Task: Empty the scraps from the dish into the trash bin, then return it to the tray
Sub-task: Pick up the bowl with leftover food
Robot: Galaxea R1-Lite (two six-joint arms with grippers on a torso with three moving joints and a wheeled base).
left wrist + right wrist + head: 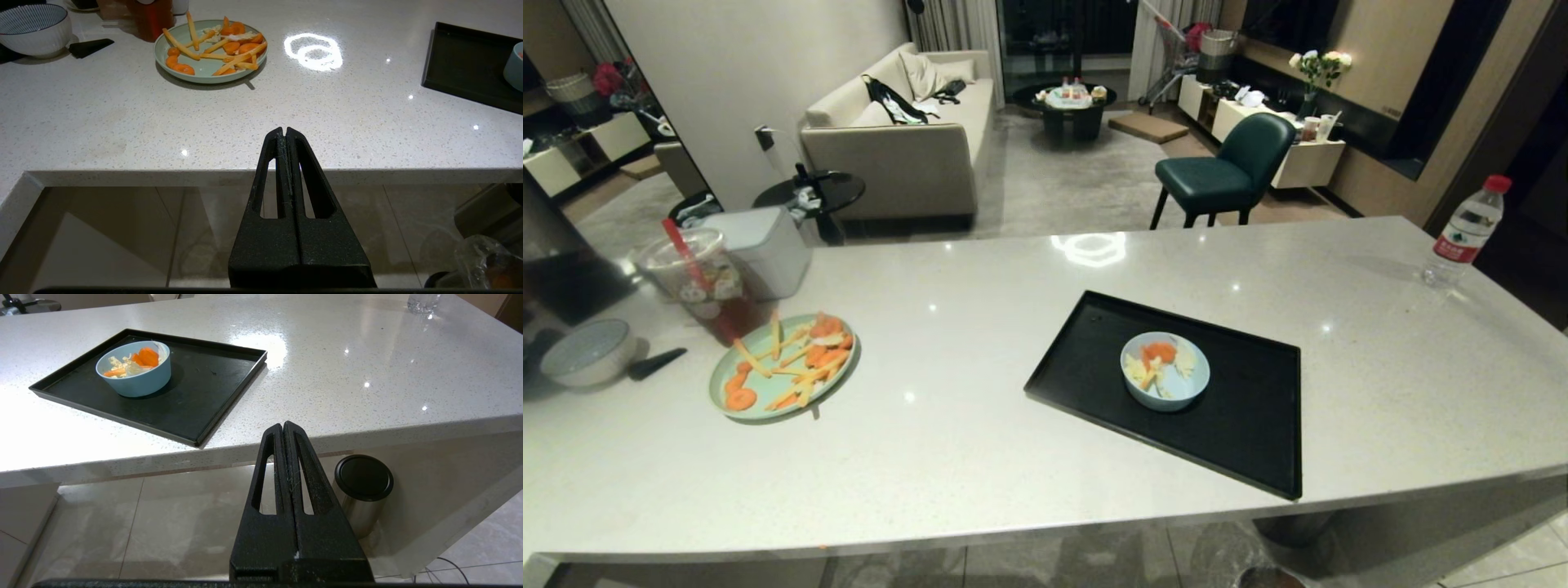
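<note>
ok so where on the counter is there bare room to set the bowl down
Widest bare stretch lies between the green plate and the black tray. More free counter runs right of the tray toward the water bottle. The tray has room right of the blue bowl. Crowded: far left, around the drink cup and striped bowl.

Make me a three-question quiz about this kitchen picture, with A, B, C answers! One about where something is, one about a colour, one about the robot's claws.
1. Where is the little bowl with scraps?
A. on the black tray
B. on the floor
C. on the green plate

2. What colour is that bowl?
A. red
B. light blue
C. black

3. How are the two claws?
A. both shut
B. both wide open
C. holding the bowl

Answers:
1 A: the bowl sits inside the tray.
2 B: its wall is light blue.
3 A: left claw and right claw have fingers pressed together, above the counter top.
</note>
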